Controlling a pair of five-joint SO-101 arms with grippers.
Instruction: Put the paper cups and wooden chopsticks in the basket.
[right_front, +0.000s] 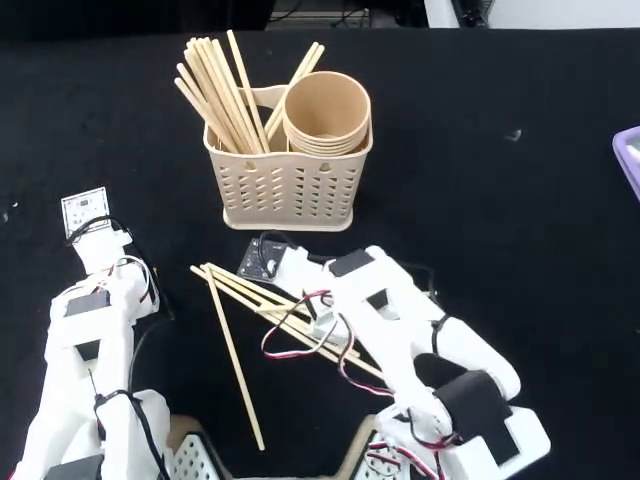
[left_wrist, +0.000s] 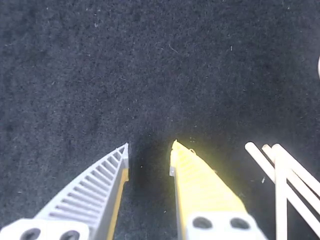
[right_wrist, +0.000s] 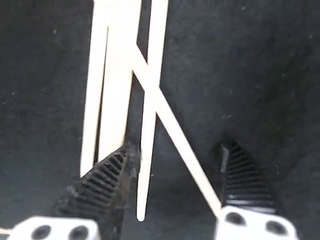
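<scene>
1. The black cloth (right_front: 520, 300) covers the whole table. Its widest bare stretch runs from 2 to 4 o'clock, and a second bare patch lies at 10 o'clock. Past the far edge at 12 to 1 o'clock there is dark clutter and a pale strip of the room.
2. The right arm (right_front: 440, 360) comes in from 5 o'clock and points toward the centre. The right gripper (right_wrist: 177, 150) is released, its black jaws spread apart. One fingertip (right_wrist: 125, 155) sits at the edge of the stick bundle, and one crossing stick runs through the gap.
3. The left arm (right_front: 90, 330) stands at 8 o'clock. The left gripper (left_wrist: 149, 147) is also released, with a grey and a yellow jaw apart over bare cloth and nothing between them.
4. The basket (right_front: 290, 190) stands upright at 12 o'clock, with bare cloth on both sides of it.
5. The paper cups (right_front: 327, 105) are stacked in the basket's 3 o'clock half.
6. The upright chopsticks (right_front: 218, 95) fan out of its 9 o'clock half.
7. The loose chopsticks (right_front: 240, 285) lie flat at the centre, slanting toward 4 o'clock under the right arm. A single stick (right_front: 235, 360) angles off toward 6 o'clock.
8. A purple object (right_front: 628, 155) is cut off by the edge at 3 o'clock.
9. A white card (right_front: 85, 210) sits at the left arm's tip, at 9 o'clock. Its dark print is too small to read.
</scene>
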